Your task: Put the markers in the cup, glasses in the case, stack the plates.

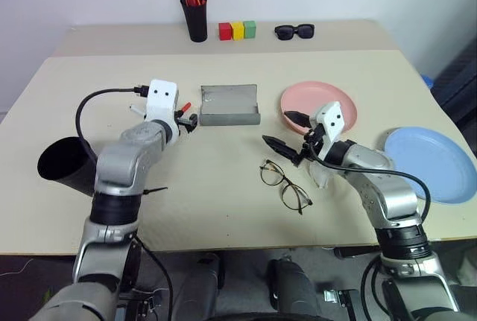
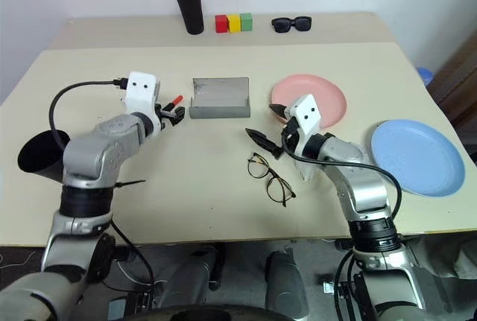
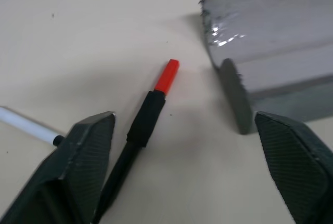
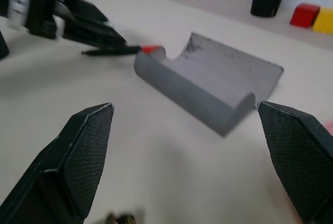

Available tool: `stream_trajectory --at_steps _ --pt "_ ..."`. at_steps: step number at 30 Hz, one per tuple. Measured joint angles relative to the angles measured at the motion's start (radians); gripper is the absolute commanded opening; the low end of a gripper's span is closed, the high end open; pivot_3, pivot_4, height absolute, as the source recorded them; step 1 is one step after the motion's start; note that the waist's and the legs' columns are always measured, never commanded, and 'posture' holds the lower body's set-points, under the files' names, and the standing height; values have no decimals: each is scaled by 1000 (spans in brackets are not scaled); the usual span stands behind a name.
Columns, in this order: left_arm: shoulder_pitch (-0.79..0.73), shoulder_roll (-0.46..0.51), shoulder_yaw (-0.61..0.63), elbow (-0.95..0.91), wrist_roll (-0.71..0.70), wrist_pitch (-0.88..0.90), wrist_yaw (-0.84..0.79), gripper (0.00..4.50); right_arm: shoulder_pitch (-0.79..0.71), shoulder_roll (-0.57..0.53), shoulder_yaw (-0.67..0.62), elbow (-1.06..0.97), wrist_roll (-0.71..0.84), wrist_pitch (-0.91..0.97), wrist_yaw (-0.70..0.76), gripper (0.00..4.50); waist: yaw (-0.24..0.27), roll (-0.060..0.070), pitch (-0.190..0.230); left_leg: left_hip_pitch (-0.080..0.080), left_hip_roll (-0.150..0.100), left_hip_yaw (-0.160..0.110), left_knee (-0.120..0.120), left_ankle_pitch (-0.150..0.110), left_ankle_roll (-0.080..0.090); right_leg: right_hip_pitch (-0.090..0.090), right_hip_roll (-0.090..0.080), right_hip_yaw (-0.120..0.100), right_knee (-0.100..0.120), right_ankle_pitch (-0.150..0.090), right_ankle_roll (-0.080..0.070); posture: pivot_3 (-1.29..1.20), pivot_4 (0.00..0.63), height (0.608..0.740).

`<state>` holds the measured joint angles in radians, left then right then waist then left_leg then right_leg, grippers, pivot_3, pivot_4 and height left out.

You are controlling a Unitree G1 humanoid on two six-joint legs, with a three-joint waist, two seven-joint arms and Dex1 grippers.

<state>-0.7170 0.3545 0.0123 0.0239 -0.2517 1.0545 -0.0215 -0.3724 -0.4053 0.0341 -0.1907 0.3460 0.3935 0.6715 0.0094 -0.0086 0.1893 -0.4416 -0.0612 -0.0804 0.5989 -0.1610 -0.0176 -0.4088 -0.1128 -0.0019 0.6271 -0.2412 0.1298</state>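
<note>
Markers are lying left of centre in the head view: the red-capped marker [image 3: 151,117] is sitting between the wide-spread fingers of the left gripper [image 1: 188,121], with the white marker [image 3: 23,126] just beside it. The grey case [image 1: 229,105] is lying open right next to them. The right gripper [image 1: 289,131] is hanging wide open, holding nothing, just above the glasses [image 1: 285,185] at centre. The pink plate [image 1: 305,99] and blue plate [image 1: 432,163] are sitting apart at right, the cup [image 1: 63,164] at far left.
</note>
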Motion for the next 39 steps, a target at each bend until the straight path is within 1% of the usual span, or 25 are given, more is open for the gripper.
stream_trajectory --at_steps 7,12,15,16,18,20,22,25,30,33,35,37,39 --pt "-185 11 6 384 36 -61 -83 4157 91 38 43 -116 1 48 -59 4500 1 -1 0 0 0 -1 0 1 -2 -1 0 -1 2 0 0 0 150 740" --pt "-275 15 1 562 70 -104 -131 4157 97 39 46 -140 1 60 -77 4500 -1 -1 0 0 0 -1 0 1 -2 -1 0 -1 2 0 0 0 150 740" --pt "-312 13 -14 652 78 -99 -179 4157 97 40 46 -142 1 60 -82 4500 -3 -1 1 0 0 -1 0 1 -2 -1 0 -1 2 0 0 0 150 740" --pt "-323 13 -19 669 81 -99 -193 3939 97 41 46 -142 1 60 -84 4500 -4 -1 1 0 0 -1 0 1 -2 -1 0 -1 3 0 0 0 150 740" --pt "-351 12 -19 707 88 -87 -207 3347 96 41 46 -142 1 60 -85 4500 -5 -1 1 0 0 -1 0 1 -2 -1 0 -1 2 0 0 0 150 740" --pt "-366 12 -15 730 93 -81 -204 2410 96 42 46 -142 1 60 -85 4500 -5 -1 1 0 0 -1 0 1 -2 -1 0 -1 3 0 0 0 150 740" --pt "-378 11 0 751 100 -78 -196 1367 96 41 46 -142 3 61 -84 4500 -6 -1 1 0 0 -1 0 1 -2 -1 0 -1 3 0 0 0 150 740" --pt "-379 11 11 759 105 -79 -194 20 96 39 47 -142 13 69 -74 4500 -6 -1 1 0 0 -1 0 1 -2 -1 0 -1 3 0 0 0 150 740" --pt "-377 -1 46 757 107 -92 -174 20 96 22 60 -143 30 82 -28 4500 -6 -1 1 0 0 -1 0 1 -2 0 0 -1 3 0 0 0 150 740" --pt "-348 -16 72 729 106 -165 -145 20 94 23 60 -143 30 82 -25 4500 -6 -1 1 0 0 -1 0 1 -2 -1 0 -1 3 0 0 0 150 740" --pt "-297 -25 85 658 118 -302 -102 20 90 23 60 -143 30 82 -23 4500 -5 -2 1 0 0 -1 0 2 -3 -1 0 -1 3 0 0 0 150 740" --pt "-251 -35 107 541 123 -422 -61 20 86 23 61 -142 30 82 -21 4500 -5 -4 2 -1 1 -2 -1 2 -3 -3 -1 0 4 0 0 0 150 740" --pt "-191 -41 149 343 119 -537 -27 20 73 24 66 -140 30 82 -17 4500 -8 -4 2 -1 2 -2 -1 2 -4 -3 -1 1 3 0 0 0 150 740"
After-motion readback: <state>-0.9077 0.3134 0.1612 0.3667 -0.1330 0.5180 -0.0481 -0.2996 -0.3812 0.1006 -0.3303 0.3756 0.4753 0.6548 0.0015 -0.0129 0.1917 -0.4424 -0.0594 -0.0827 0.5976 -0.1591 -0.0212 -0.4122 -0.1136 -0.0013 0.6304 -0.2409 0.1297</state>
